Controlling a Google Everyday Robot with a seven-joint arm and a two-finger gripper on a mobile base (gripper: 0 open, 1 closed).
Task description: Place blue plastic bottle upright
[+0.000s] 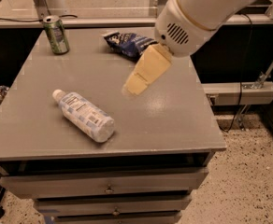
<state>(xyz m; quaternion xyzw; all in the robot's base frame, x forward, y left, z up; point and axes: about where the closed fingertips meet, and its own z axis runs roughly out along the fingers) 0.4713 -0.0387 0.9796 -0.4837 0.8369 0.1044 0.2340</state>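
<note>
The blue plastic bottle (84, 115) lies on its side on the grey table top (174, 120), at the front left, white cap pointing to the back left. It is clear plastic with a pale blue-and-white label. My gripper (132, 87) hangs from the white arm over the middle of the table, above and to the right of the bottle, apart from it and holding nothing.
A green drink can (56, 34) stands upright at the back left corner. A dark blue crinkled snack bag (129, 43) lies at the back middle, partly behind my arm. Drawers (106, 189) sit under the table top. Speckled floor lies to the right.
</note>
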